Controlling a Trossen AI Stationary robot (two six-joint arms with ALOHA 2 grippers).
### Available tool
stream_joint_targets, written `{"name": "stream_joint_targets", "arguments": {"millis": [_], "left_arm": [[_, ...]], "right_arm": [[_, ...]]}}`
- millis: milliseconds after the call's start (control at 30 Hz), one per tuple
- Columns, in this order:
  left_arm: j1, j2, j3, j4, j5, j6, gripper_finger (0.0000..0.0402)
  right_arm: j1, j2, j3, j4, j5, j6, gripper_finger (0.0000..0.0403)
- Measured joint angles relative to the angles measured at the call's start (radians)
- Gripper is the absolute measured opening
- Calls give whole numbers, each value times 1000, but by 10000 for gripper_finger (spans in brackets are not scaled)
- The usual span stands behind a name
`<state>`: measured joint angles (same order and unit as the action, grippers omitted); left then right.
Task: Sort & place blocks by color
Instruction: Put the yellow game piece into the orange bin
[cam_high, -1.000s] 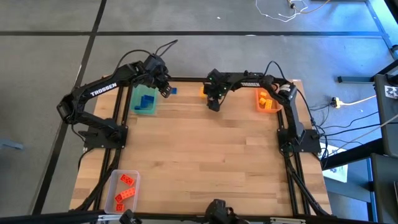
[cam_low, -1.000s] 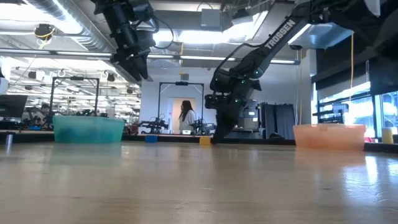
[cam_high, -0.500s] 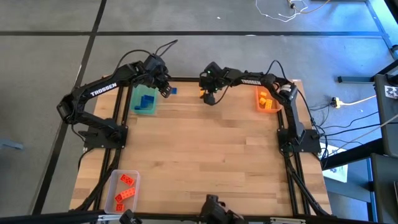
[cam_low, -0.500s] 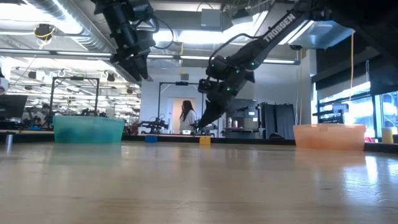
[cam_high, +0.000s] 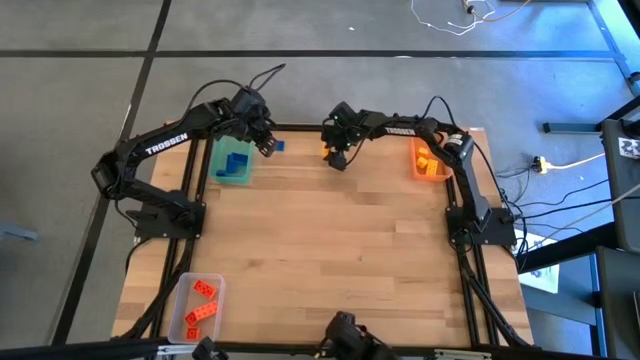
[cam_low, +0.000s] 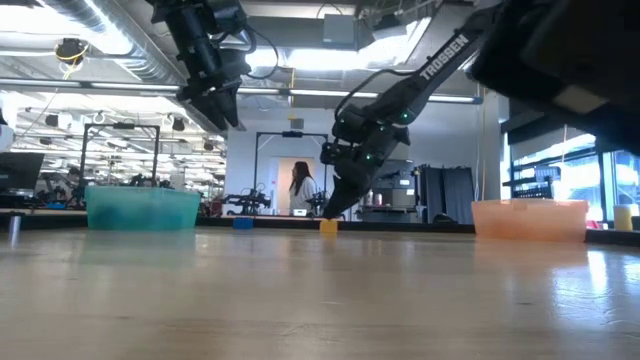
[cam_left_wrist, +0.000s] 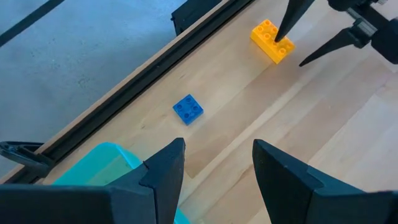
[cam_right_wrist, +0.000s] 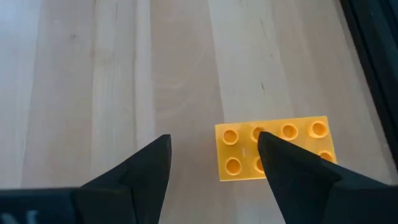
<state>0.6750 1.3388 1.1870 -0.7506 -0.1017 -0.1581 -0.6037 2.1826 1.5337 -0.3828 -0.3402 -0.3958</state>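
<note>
A yellow block (cam_right_wrist: 273, 149) lies flat on the table, studs up, near the far edge (cam_high: 327, 150). My right gripper (cam_right_wrist: 211, 140) stands open over it, slanting down. One finger is above the block's top and the other stands beside the block over bare wood. A small blue block (cam_left_wrist: 188, 109) lies studs up on the table (cam_high: 278, 146), beside the green tray (cam_high: 233, 162). My left gripper (cam_left_wrist: 219, 146) hangs open high above that tray's far corner (cam_low: 225, 110) with nothing between its fingers. My right gripper has one fingertip (cam_left_wrist: 278, 37) over the studded top of the yellow block (cam_right_wrist: 249, 134), near one end, coming slanted from above. I cannot tell whether it touches the block. The block lies flat on the table.
The green tray holds blue blocks. An orange tray (cam_high: 430, 160) with yellow-orange blocks stands at the far right. A clear tray (cam_high: 197, 305) with red blocks sits at the near left corner. A black frame rail (cam_left_wrist: 124, 106) runs along the far edge. The wooden middle (cam_high: 330, 240) is bare.
My right gripper has gone toward the table's far edge, up off the wood and onto the yellow block, staying open. The blocks have not moved.
</note>
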Motion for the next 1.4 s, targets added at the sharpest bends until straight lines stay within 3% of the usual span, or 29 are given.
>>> {"name": "stream_joint_targets", "arguments": {"millis": [333, 700, 967, 1200, 1400], "left_arm": [[0, 0, 0, 0, 15, -23, 181], [0, 0, 0, 0, 15, -23, 181], [0, 0, 0, 0, 15, -23, 181], [0, 0, 0, 0, 15, -17, 181], [0, 0, 0, 0, 15, 22, 181]], "right_arm": [[-8, -10, 10, -148, 3, 74, 245], [-7, 6, 177, -496, 236, 120, 245], [-1, 5, 301, -541, 241, 148, 245], [-2, 1, 413, -594, 235, 579, 245], [-2, 0, 419, -587, 214, 913, 245]]}}
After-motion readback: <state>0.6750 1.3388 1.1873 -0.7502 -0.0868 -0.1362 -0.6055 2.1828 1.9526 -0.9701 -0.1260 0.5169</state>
